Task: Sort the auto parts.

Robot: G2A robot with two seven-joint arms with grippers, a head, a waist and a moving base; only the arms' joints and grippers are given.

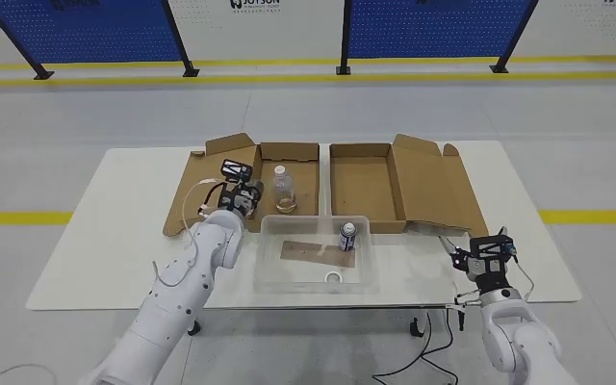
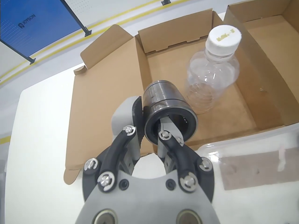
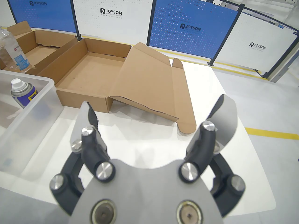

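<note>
Left gripper [image 2: 151, 117] closed narrowly on the wall of the steel bearing sleeve [image 2: 163, 99], one finger outside and the other inside the bore, sleeve tilted over the left cardboard box [image 2: 172, 33] close to the upright clear bottle [image 2: 210, 80] standing in it. Right gripper [image 3: 155, 104] spread wide, gripping nothing, above bare table [image 3: 140, 141] near the right cardboard box [image 3: 93, 71], apart from the clear bin [image 3: 35, 117] with the spray can [image 3: 23, 93]. Inner fingertip partly hidden within the bore; hard to tell whether sleeve and bottle touch.
</note>
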